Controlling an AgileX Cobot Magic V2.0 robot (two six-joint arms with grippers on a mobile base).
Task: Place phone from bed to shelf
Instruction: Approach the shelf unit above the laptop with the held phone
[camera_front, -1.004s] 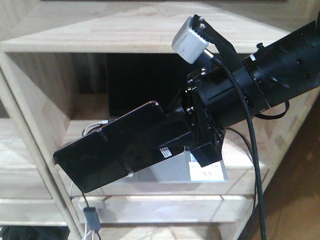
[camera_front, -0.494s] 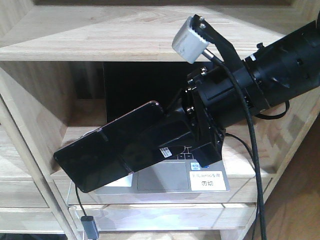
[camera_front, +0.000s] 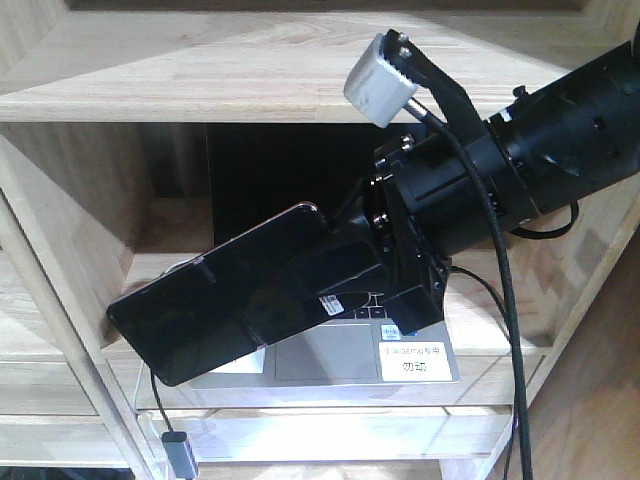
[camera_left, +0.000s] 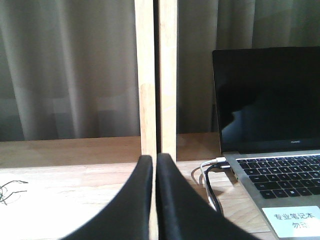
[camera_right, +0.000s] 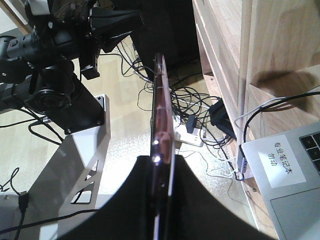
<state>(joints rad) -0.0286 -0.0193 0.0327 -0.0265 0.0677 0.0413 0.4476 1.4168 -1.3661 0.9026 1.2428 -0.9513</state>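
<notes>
While the right end effector (camera_front: 305, 288) keeps pinching the phone (camera_front: 190, 320) at centre-left, before the shelf (camera_front: 250, 60) bay holding the laptop (camera_front: 330, 352), the view has barely shifted, so the approach looks settled and release is pending. Left end effector (camera_left: 155, 197) is pressed together, empty.

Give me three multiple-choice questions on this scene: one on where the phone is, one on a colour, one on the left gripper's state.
1. Where is the phone relative to the shelf?
A. lying on its top board
B. held in front of it by the right gripper
C. behind it

2. What colour is the label on the laptop?
A. red
B. white
C. green

3. How is the left gripper?
A. shut, empty
B. wide open
C. shut on the phone

Answers: B, the right gripper's fingers clamp the phone's end; B, it is white with dark print; A, its fingers nearly meet with nothing between them.
</notes>
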